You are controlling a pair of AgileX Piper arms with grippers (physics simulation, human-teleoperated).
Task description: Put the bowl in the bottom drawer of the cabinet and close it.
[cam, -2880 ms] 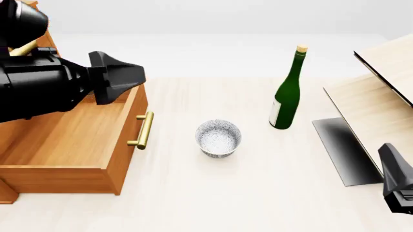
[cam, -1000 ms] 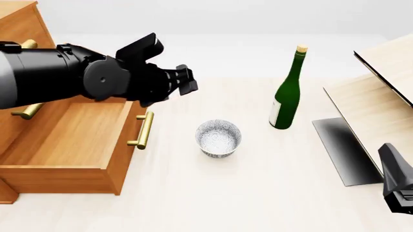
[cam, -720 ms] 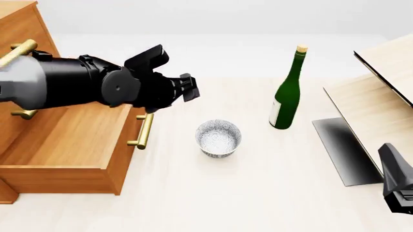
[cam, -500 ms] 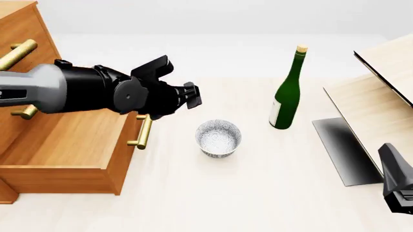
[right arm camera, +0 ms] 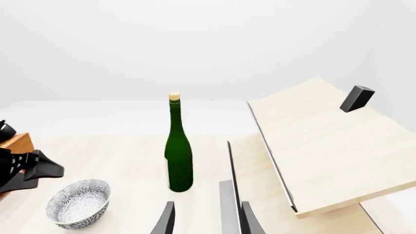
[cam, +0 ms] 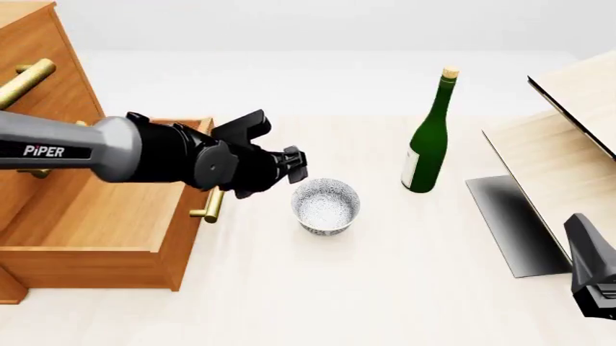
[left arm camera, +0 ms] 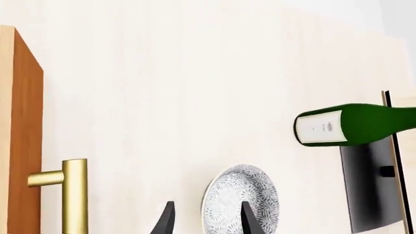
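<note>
The speckled white bowl point(cam: 327, 205) stands upright on the table, right of the open bottom drawer point(cam: 106, 216) of the orange-brown cabinet point(cam: 43, 68). My left gripper point(cam: 294, 164) hovers open just left of the bowl's rim, above the drawer's brass handle point(cam: 208, 210). In the left wrist view the bowl point(left arm camera: 242, 204) lies partly between the open fingertips point(left arm camera: 167, 222). My right gripper point(cam: 583, 249) rests at the table's front right, open in its own view point(right arm camera: 206, 222), far from the bowl point(right arm camera: 78, 203).
A tall green bottle point(cam: 428, 137) stands right of the bowl and farther back. A pale slanted wooden structure point(cam: 568, 144) with a dark base plate point(cam: 510, 223) fills the right side. Two upper drawer handles point(cam: 27, 78) stick out of the cabinet.
My left arm has swung from above the open drawer down and to the right, ending beside the bowl's left rim. The bowl, bottle and right arm have not moved.
</note>
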